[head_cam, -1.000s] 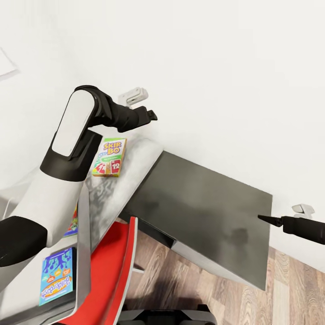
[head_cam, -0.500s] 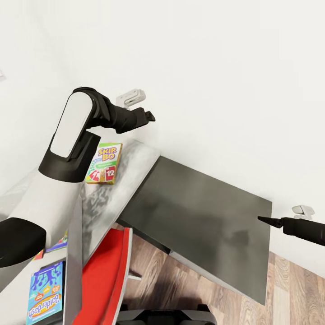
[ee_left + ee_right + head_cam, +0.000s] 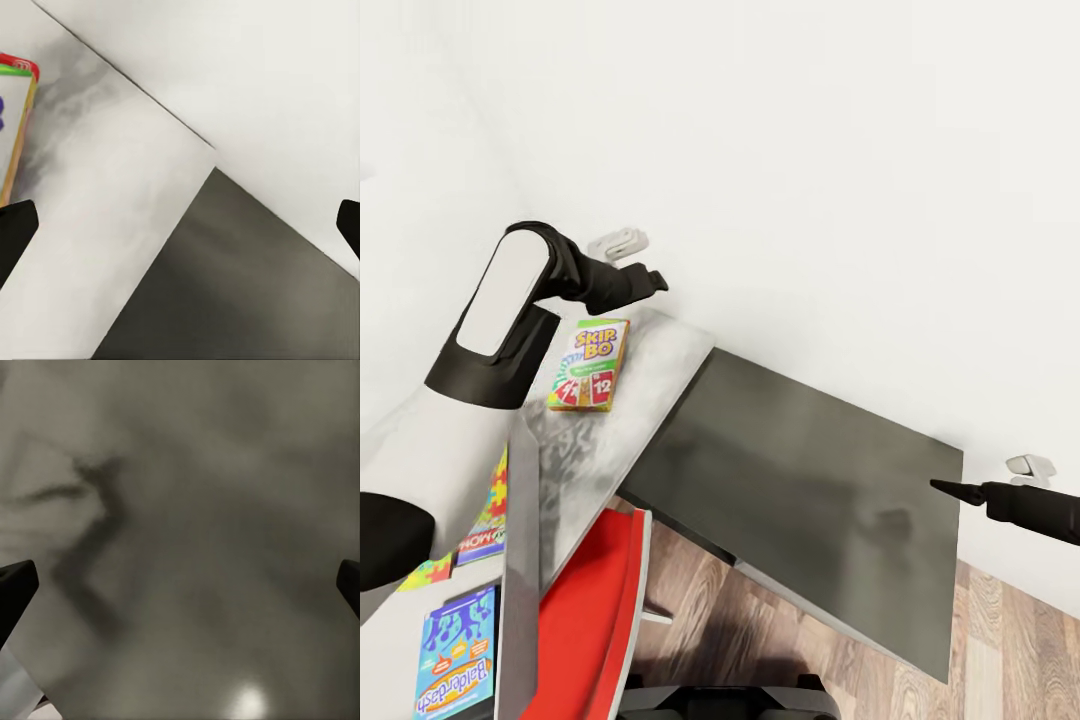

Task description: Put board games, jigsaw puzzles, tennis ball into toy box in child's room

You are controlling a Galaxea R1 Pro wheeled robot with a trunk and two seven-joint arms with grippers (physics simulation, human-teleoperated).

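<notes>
Toys lie at the near left end of the table (image 3: pixel 660 385), which has a pale grey speckled top joined to a dark grey top. A flat white board game box with yellow, red and green "SKIP BO" print (image 3: pixel 589 364) rests flat near the back edge of the pale top, close to the white wall. A large jigsaw puzzle box in yellow, blue, pink and green (image 3: pixel 490 500) peeks out at the near left edge, partly hidden by the left arm.

Up above the game box, near the wall, hovers the left gripper (image 3: pixel 652 281). Its fingers (image 3: pixel 15 232) are spread wide and hold nothing. At the far right corner of the dark top is the right gripper (image 3: pixel 940 486), fingers (image 3: pixel 16 585) wide too, empty.

From here the left gripper could bump the wall, since it is so close. If it comes down tilted, it could push the flat box away instead of grabbing it.
</notes>
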